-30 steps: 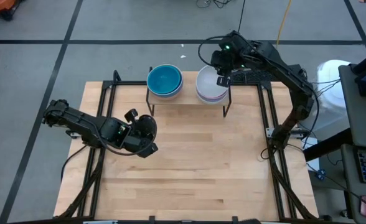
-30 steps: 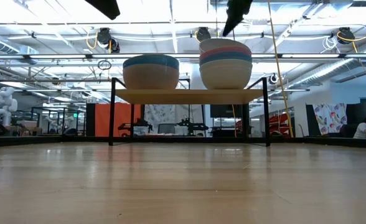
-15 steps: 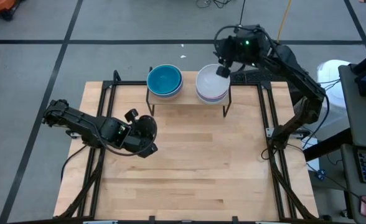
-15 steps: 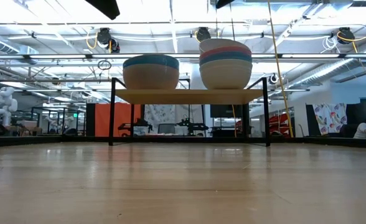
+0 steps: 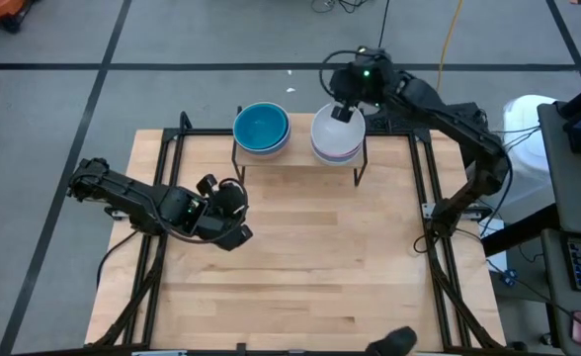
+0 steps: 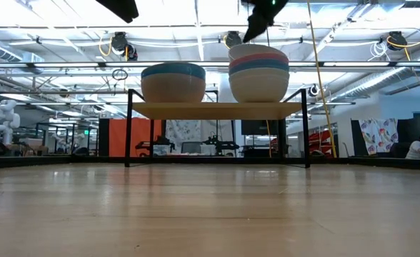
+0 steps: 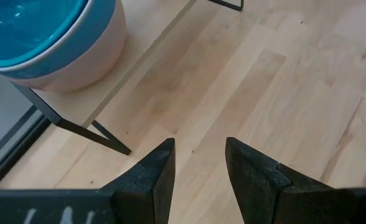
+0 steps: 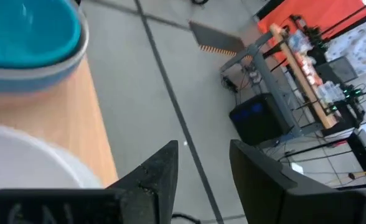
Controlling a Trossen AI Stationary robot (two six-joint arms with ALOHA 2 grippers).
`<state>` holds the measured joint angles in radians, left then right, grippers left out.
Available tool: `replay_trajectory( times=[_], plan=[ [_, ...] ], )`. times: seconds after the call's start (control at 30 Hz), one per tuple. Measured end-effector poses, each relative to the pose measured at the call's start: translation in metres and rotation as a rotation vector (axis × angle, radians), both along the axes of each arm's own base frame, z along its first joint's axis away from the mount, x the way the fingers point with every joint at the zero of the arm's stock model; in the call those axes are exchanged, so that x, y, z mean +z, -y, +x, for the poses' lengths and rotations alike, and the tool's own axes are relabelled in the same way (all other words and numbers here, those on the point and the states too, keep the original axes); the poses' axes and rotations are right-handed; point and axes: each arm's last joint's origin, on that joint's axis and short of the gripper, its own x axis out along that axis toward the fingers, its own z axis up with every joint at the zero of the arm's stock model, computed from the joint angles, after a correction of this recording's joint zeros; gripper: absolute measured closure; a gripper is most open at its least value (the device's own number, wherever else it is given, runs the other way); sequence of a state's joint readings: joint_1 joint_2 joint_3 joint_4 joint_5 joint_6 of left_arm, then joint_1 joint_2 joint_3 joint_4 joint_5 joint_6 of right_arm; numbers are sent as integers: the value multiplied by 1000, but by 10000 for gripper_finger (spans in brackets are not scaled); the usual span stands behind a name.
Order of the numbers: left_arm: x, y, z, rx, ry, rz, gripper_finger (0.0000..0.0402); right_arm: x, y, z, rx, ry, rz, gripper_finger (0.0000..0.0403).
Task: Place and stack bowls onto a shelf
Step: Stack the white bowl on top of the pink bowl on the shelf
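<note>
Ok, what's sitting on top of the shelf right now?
Two stacks of bowls on the shelf: a blue-topped stack and a taller white-topped stack with pink and blue rims showing from the side. How many bowls are nested inside each can't be seen.

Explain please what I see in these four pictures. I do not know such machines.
It is a robot with two dark arms at a wooden table, each ending in a two-finger claw. One picture looks straight down from above, one looks level across the table, and two come from cameras on the arms' wrists.

At the table's far edge stands a small shelf with two stacks of bowls: one with a blue bowl on top, one with a white bowl on top. In the level picture the right stack is the taller.

The right claw hangs open over the white stack and holds nothing. The left claw waits over the table before the shelf, open and empty too.
</note>
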<state>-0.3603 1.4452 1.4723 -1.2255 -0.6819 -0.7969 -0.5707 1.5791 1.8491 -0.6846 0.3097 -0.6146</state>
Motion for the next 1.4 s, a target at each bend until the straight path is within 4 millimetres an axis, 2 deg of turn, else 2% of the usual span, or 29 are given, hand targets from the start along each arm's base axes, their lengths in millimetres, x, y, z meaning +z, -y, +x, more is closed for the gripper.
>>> replay_trajectory(
  times=[0.17,0.27,0.67,0.83,0.97,1.07,1.4],
  plan=[
    [0,0,0,13,9,-9,254,-31,10,5,-14,-29,18,264],
    [0,0,0,15,10,-10,254,-43,13,7,-18,-37,22,264],
    [0,0,0,15,9,-10,254,-63,20,6,54,-7,110,264],
    [0,0,0,14,9,-9,254,-72,23,6,46,-34,89,264],
    [0,0,0,14,8,-9,254,-62,22,2,5,-89,-41,264],
    [0,0,0,13,8,-8,254,-47,12,-3,31,-32,-77,264],
    [0,0,0,7,1,-3,254,-12,-38,-20,239,202,71,271]
  ],
)
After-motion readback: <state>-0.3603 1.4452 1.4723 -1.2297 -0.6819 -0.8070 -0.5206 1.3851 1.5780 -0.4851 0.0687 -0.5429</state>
